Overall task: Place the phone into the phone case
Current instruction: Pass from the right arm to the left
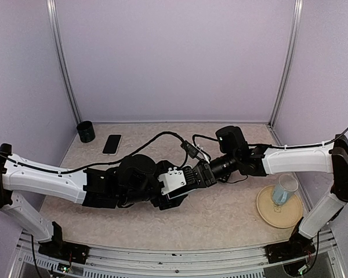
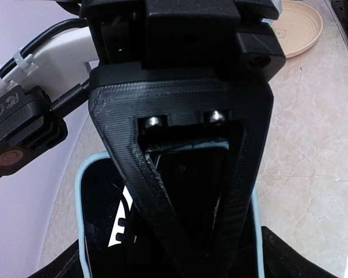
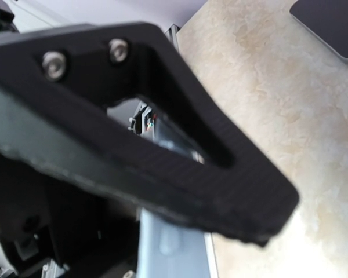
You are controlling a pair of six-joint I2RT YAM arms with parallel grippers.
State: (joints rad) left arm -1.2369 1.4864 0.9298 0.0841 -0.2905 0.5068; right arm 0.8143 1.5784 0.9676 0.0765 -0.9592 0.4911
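Two left hand fingers, spread wide, hold the phone case.

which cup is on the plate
The clear cup at the right: it stands on the tan plate, while the black cup sits straight on the table at the back left.

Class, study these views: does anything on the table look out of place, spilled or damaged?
Nothing is spilled or broken. The flat black phone lies at the back left, well apart from the light-blue-rimmed phone case seen mid-table by the left wrist camera.
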